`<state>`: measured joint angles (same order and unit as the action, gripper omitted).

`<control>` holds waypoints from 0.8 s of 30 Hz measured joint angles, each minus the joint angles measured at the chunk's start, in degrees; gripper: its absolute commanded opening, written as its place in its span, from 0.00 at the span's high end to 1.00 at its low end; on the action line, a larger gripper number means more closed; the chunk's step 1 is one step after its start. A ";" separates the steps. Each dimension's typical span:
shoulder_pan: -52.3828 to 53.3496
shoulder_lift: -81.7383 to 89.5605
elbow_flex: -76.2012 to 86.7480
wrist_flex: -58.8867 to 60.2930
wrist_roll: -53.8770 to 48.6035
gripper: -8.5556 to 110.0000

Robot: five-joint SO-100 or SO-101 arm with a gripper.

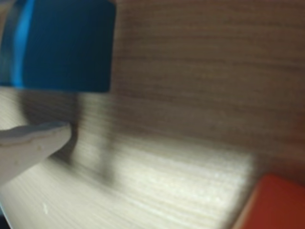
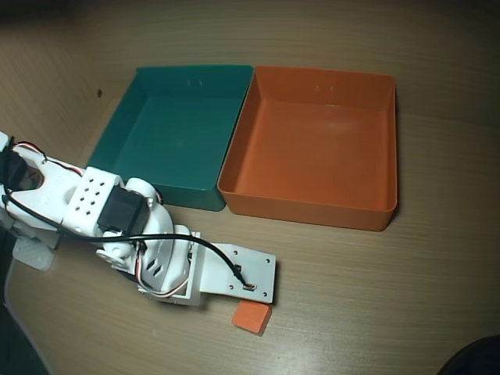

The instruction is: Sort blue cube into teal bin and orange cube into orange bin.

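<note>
Reaching low over the wooden table (image 2: 375, 297), the gripper (image 2: 234, 301) sits at the lower middle of the overhead view, its fingertips hidden under the white arm (image 2: 94, 207). In the wrist view one white finger (image 1: 33, 143) enters from the left, just below the blue cube (image 1: 62, 43) at upper left; whether it grips the cube I cannot tell. Just beside the gripper lies the orange cube (image 2: 251, 317). Above, the teal bin (image 2: 176, 117) and orange bin (image 2: 312, 144) stand side by side, touching.

Wooden table (image 2: 391, 297), pale and grained.
Lit brightly near the front, shadowed along the far edge; dark shape (image 2: 473, 358) at one corner.
</note>
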<state>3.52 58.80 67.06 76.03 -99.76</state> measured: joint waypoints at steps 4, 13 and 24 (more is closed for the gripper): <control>0.00 0.00 0.00 0.00 0.00 0.97; 0.97 4.75 -2.29 0.00 0.00 0.98; -6.33 25.40 -3.08 0.09 0.00 0.98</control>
<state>-2.81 84.20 63.98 76.11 -99.76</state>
